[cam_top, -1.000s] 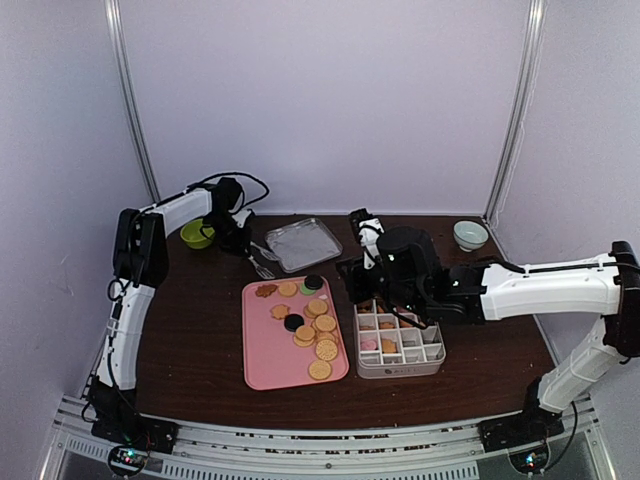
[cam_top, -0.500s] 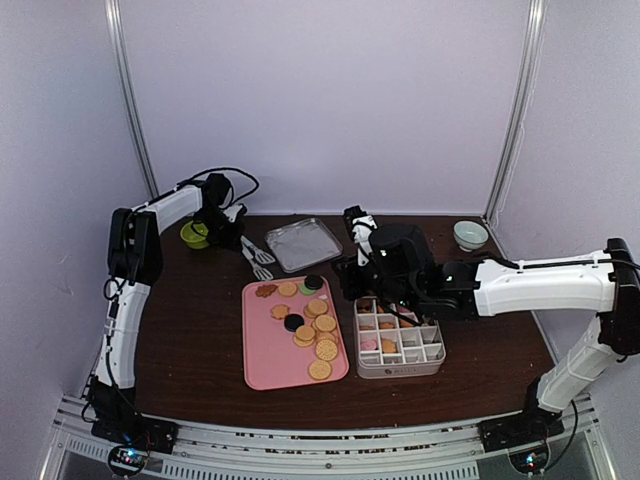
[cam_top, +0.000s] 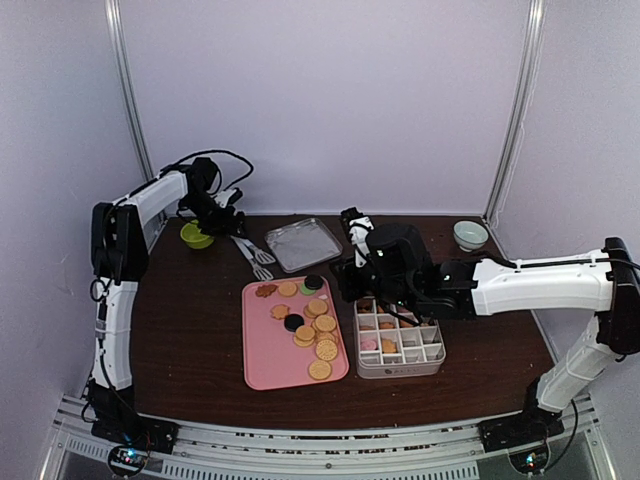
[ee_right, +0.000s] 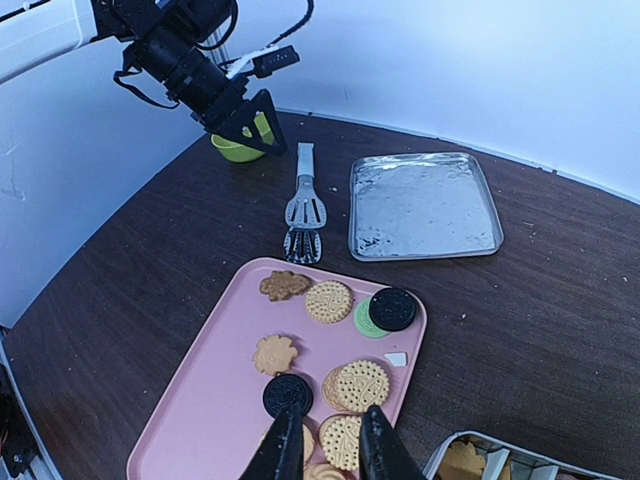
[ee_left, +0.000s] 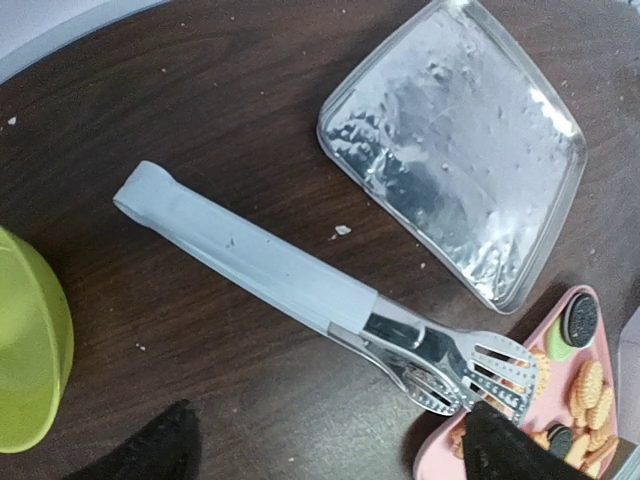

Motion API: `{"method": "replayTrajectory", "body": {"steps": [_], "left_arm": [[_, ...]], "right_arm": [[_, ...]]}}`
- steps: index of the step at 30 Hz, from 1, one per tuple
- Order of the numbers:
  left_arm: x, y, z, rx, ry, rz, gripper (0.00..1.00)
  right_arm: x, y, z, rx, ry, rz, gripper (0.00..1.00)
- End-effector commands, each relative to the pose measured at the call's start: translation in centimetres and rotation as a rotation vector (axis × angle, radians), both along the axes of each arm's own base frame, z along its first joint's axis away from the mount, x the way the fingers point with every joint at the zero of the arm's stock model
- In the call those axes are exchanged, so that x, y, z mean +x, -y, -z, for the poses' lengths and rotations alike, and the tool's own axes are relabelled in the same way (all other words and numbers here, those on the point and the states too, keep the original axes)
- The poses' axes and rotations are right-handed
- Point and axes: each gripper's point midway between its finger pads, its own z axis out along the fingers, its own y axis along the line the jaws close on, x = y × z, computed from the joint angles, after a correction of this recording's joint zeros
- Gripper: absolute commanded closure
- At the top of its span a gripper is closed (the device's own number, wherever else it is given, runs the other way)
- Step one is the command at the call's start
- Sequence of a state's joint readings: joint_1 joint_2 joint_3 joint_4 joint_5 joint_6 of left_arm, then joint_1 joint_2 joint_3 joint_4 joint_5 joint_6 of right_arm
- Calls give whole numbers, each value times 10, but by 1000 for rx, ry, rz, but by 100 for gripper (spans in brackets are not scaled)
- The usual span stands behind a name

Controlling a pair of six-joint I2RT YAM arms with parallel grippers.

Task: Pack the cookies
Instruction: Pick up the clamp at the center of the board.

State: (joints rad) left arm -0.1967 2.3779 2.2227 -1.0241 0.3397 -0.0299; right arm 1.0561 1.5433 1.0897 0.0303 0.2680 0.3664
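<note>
So the cookies [cam_top: 312, 322] are mostly on the pink tray [cam_top: 263, 365] in the middle of the dark table [cam_top: 190, 330], bunched along the tray's 3 o'clock side and up toward 12. They're mainly round golden ones, with a brown flower-shaped one at the far corner, a couple of black rounds, and a green one tucked half under a black one. A few more sit in the divided box [cam_top: 432, 352] just beside the tray at 3 o'clock. I can see orange ones and a pink one in its left-hand compartments, but they're too small to count. The right gripper [ee_right: 330, 415] hangs over the cookies at the tray's right edge. Its jaws are only a little apart, and as far as I can tell from the wrist view there's nothing between them. The left gripper [ee_left: 330, 420] is way off at 11 o'clock, jaws spread wide and holding nothing. It's above the tongs [ee_left: 300, 285], which lie flat on the wood with the slotted heads pointing at the tray's far left corner. The green bowl [ee_left: 25, 350] sits near the tongs' handle end, and the metal tray [ee_left: 455, 170] is at 12 o'clock of the pink one. There's also a pale bowl [cam_top: 470, 235] off at 2 o'clock, well apart from everything.
</note>
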Motion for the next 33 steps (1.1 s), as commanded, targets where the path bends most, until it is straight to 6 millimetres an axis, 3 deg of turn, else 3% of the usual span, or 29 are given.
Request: {"method": "replayTrajectory", "body": {"steps": [1,5,9,17,20,27,33], "left_arm": [[-6,6,-34,-123,7,14,2],[-2,30,-19,-117,-12,19,2],[3,37,6,-40,-33,-42,2],[17,58,16,-42,9,-53,2],[17,59,18,-21,14,-50,2],[-2,59,53,-28,-93,-45,2],[3,67,49,-57,-71,-23,2]], "right_arm": [[-1,-3,-7,10,7,-7,79],[-2,-3,-5,7,4,-7,79],[-2,1,-4,8,3,5,79],[-5,7,-4,16,-5,18,80],[-6,10,-4,17,-5,24,80],[-7,10,-4,12,-5,21,80],[-7,13,-5,20,-3,29,81]]}}
